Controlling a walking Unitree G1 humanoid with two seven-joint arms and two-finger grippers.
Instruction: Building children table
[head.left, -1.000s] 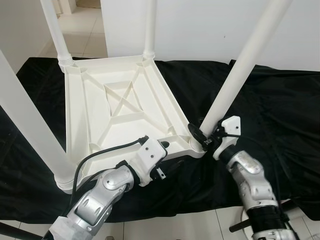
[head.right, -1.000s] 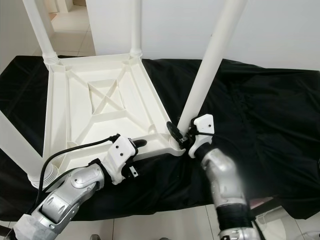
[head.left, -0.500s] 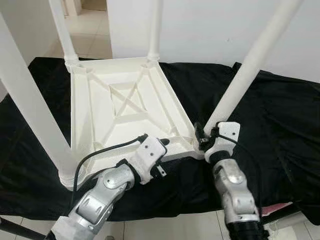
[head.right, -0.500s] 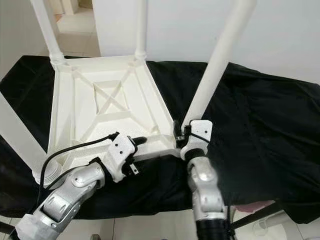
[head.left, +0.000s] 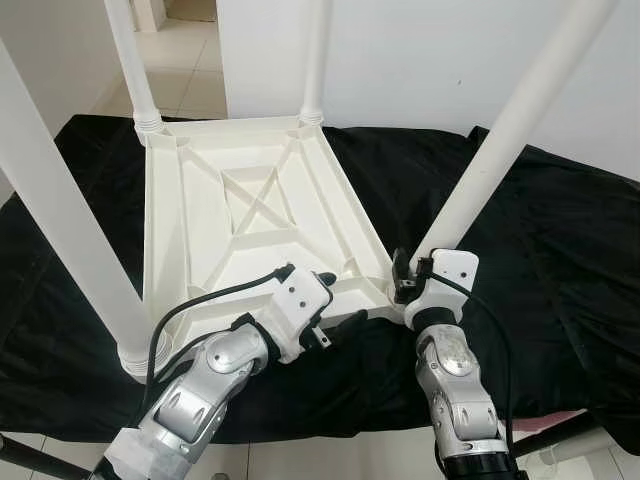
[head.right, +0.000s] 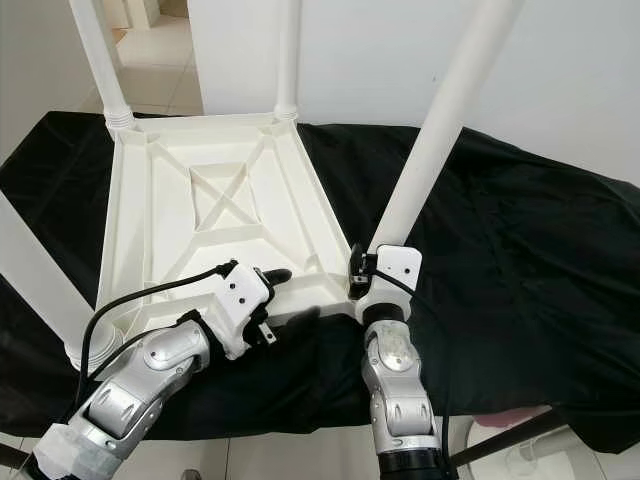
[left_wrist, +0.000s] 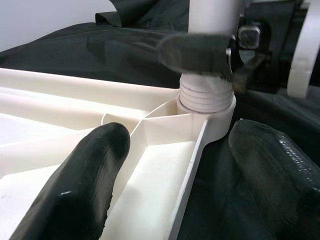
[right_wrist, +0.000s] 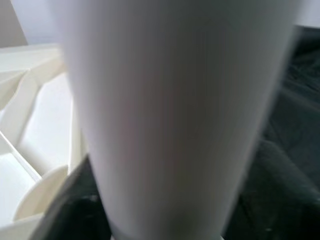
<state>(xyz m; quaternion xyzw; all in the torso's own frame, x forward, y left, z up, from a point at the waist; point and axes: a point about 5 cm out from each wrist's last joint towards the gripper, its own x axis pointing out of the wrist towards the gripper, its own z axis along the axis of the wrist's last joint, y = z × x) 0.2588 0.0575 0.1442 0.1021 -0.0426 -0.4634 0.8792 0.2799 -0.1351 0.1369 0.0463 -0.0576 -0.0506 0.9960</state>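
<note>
A white plastic children's table (head.left: 190, 215) lies upside down on a black cloth, with all of its legs standing up. My right gripper (head.left: 403, 281) is shut around the base of the near right leg (head.left: 492, 153), just above its threaded socket (left_wrist: 206, 95). That leg (right_wrist: 170, 115) looms close and blurred in the right wrist view. My left gripper (head.left: 338, 300) is open and straddles the table's near rim beside that corner. One of its fingers (left_wrist: 85, 175) is inside the frame and the other (left_wrist: 272, 167) is outside over the cloth.
The black cloth (head.left: 560, 240) covers a low platform that ends just in front of me, with tiled floor (head.left: 330, 460) below. A white wall stands behind. The near left leg (head.left: 60, 220) rises close by my left arm. A black cable (head.left: 215, 298) loops over the rim.
My right forearm has swung from the right side to straight below the leg, its gripper staying on the leg's base. The left gripper's outer finger now shows over the cloth. The camera has shifted slightly.
</note>
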